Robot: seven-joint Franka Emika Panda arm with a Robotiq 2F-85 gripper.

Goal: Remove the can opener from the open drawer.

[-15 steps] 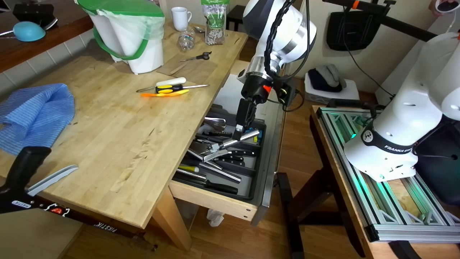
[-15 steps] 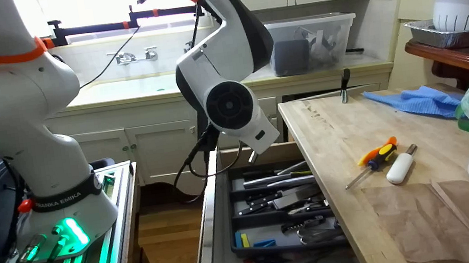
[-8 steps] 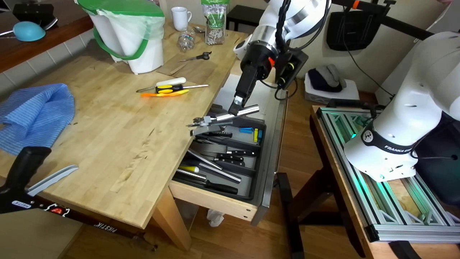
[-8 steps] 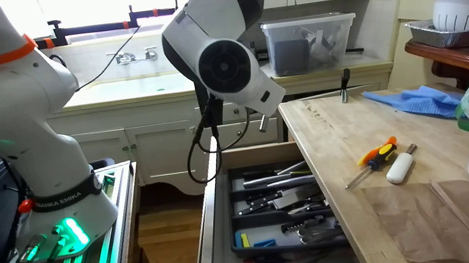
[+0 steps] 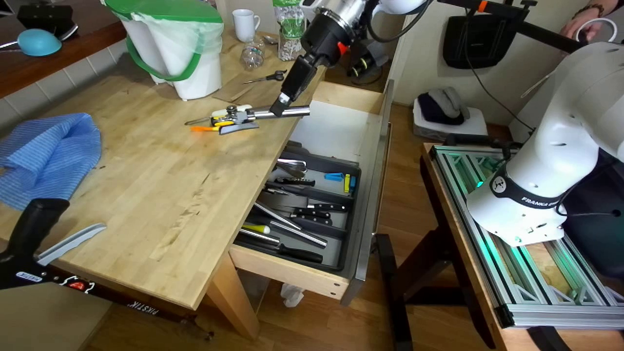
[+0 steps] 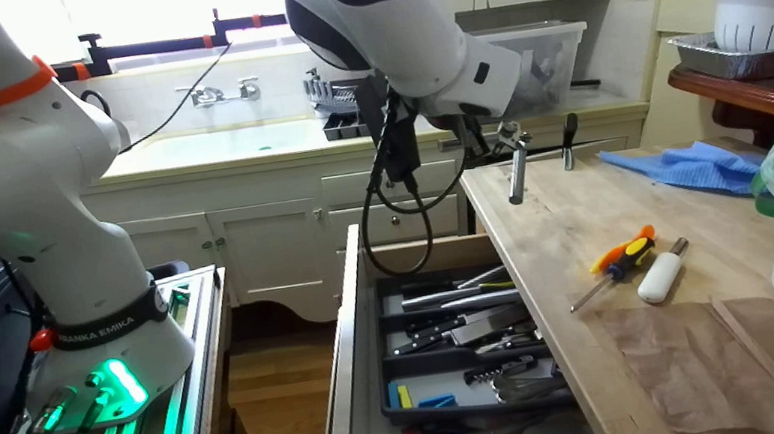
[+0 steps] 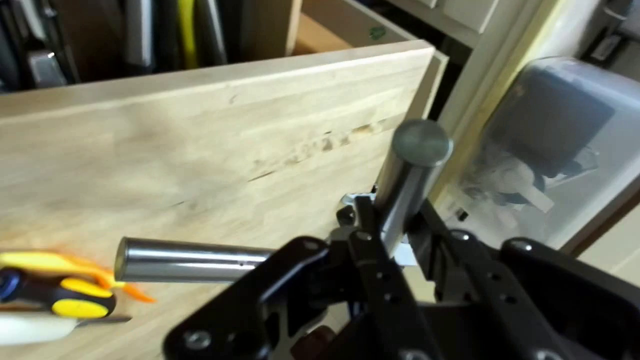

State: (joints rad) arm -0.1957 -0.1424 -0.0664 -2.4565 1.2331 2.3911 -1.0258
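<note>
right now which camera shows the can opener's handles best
The wrist view: the can opener's two handles appear large and close there, one between the gripper fingers. Both exterior views show the handles smaller, the held one partly covered, but reveal more of the head.

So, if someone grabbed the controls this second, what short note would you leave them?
Tool: shut on one silvery handle of the can opener.
Where: the can opener is held up over the worktop; the drawer stands open.
Done: it is out of the drawer.
Left: probably lower it onto the worktop, away from the yellow-and-black screwdriver, and let go.
</note>
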